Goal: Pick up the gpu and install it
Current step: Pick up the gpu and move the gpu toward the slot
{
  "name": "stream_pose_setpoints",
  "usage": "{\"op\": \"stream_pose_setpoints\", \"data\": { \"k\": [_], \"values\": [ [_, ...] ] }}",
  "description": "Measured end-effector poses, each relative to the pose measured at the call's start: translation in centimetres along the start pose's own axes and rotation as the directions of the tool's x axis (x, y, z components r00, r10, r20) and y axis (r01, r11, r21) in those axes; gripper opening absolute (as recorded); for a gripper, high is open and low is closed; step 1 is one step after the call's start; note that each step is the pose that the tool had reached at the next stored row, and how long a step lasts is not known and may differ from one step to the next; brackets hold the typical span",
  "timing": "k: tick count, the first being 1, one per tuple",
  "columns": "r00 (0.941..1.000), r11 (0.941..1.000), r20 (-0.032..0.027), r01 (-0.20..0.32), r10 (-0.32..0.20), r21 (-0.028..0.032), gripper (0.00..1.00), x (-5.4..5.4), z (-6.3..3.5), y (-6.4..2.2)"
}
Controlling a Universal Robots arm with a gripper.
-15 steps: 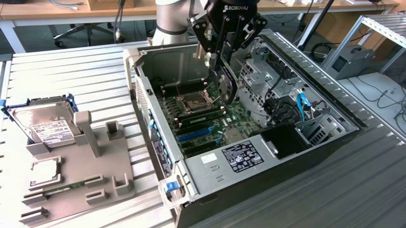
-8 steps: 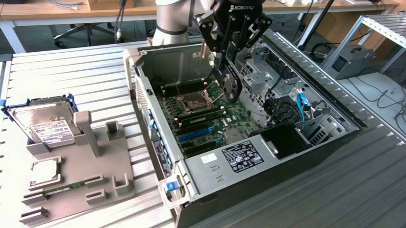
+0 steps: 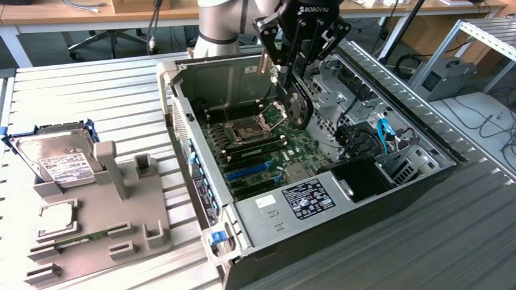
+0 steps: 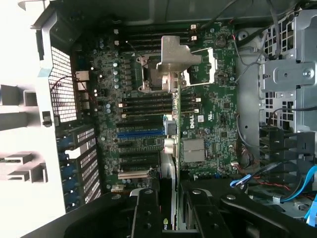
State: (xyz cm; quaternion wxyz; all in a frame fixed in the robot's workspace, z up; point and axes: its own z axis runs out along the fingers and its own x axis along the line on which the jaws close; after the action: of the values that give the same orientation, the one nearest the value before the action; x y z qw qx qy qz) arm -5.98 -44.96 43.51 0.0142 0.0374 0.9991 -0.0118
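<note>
Gripper (image 3: 292, 60) jaws pinch the gpu (image 3: 294, 99) edge-on, suspended inside the open computer case (image 3: 226, 78) above its motherboard (image 3: 258, 151). Beside the case, a grey holder (image 3: 137, 211) contains a hard drive (image 3: 57, 157).

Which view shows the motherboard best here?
The wrist view: the motherboard faces the camera, nearly all in sight. The exterior view sees it slanted inside the case, partly hidden behind the gripper and the gpu it holds.

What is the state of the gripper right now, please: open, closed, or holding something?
Gripper: closed on the gpu, holding it on edge over the motherboard inside the open computer case.
</note>
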Motion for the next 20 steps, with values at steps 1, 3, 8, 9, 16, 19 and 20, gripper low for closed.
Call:
{"op": "stream_pose_setpoints", "data": {
  "k": [1, 3, 8, 9, 16, 19, 20],
  "values": [
    [1.0000, 1.0000, 0.0000, 0.000, 0.000, 0.0000, 0.26, -0.1, 0.00, 0.01],
    [1.0000, 1.0000, 0.0000, 0.000, 0.000, 0.0001, 0.26, -0.4, 0.01, 0.03],
    [1.0000, 1.0000, 0.0000, 0.000, 0.000, 0.0003, 0.26, -0.9, 0.02, 0.07],
    [1.0000, 1.0000, 0.0000, 0.000, 0.000, 0.0002, 0.26, -1.0, 0.03, 0.08],
    [1.0000, 1.0000, 0.0000, 0.000, 0.000, 0.0004, 0.26, -1.7, 0.06, 0.13],
    [1.0000, 1.0000, 0.0000, 0.000, 0.000, 0.0004, 0.26, -1.7, 0.14, 0.14],
    [1.0000, 1.0000, -0.0001, 0.000, 0.000, 0.0006, 0.26, -1.7, 0.20, 0.14]
  ]
}}
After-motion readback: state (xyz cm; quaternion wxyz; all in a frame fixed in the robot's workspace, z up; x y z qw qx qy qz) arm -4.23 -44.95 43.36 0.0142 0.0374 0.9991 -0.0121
